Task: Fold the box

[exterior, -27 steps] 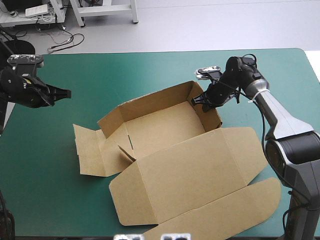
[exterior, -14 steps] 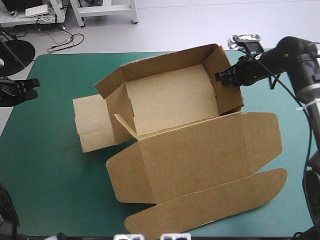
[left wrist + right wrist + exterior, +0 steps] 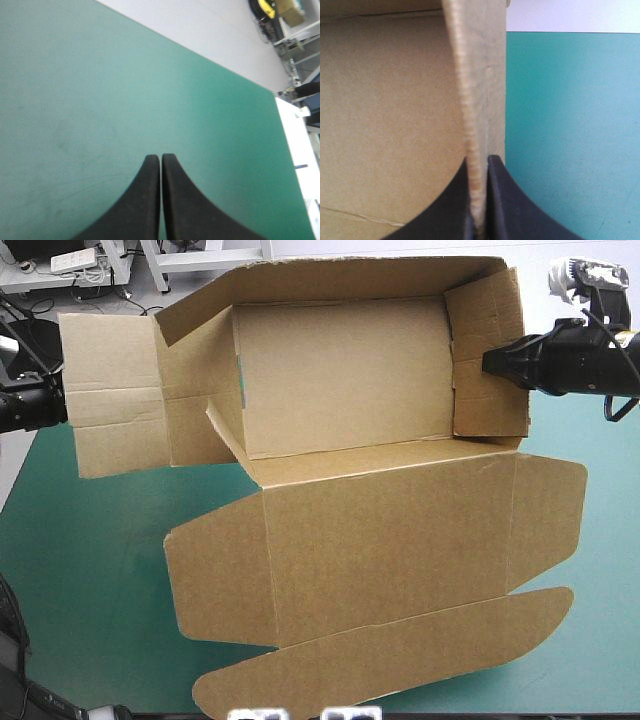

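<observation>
Brown box (image 3: 340, 390) wall pinched in right hand (image 3: 479, 162); clenched left hand (image 3: 160, 157) seemingly beside its flap.

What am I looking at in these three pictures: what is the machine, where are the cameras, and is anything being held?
This is a robot with two arms at a table with a teal-green cover. Each arm ends in a pincer of two black fingers. The wide picture comes from a camera above and behind the robot. The other two come from cameras on the wrists, each looking along its own pincer. The one thing being worked on is a brown box, a cut board sheet with its walls raised into an open tray and its lid flat in front. The right pincer is shut on the box's side wall, with the board edge squeezed between its fingers. The box appears lifted toward the overhead camera. The left pincer is shut on nothing, with only bare cover ahead of it.
</observation>
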Available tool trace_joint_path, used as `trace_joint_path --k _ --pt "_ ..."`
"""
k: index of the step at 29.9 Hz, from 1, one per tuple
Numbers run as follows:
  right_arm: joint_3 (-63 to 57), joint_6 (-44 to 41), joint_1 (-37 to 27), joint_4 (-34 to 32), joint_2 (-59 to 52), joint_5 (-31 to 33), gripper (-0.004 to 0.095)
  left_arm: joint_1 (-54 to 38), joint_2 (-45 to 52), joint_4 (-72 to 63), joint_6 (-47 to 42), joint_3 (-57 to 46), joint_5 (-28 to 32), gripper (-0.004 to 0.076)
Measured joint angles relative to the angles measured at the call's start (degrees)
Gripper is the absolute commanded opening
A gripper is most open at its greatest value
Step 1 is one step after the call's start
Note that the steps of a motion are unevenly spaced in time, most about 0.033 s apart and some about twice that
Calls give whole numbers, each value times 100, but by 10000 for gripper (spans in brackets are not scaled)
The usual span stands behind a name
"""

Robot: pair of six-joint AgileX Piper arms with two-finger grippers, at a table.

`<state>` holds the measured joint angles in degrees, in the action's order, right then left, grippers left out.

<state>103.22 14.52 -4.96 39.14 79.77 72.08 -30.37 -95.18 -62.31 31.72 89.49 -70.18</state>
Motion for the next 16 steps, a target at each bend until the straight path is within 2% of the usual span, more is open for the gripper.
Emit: trace_joint_path --k 10,16 --pt "5 -81 0 159 -62 -50 -18 1294 343 -970 72 0 20 0" --pt "5 -81 -5 140 -50 -241 -18 1574 783 -1051 92 0 -6 0"
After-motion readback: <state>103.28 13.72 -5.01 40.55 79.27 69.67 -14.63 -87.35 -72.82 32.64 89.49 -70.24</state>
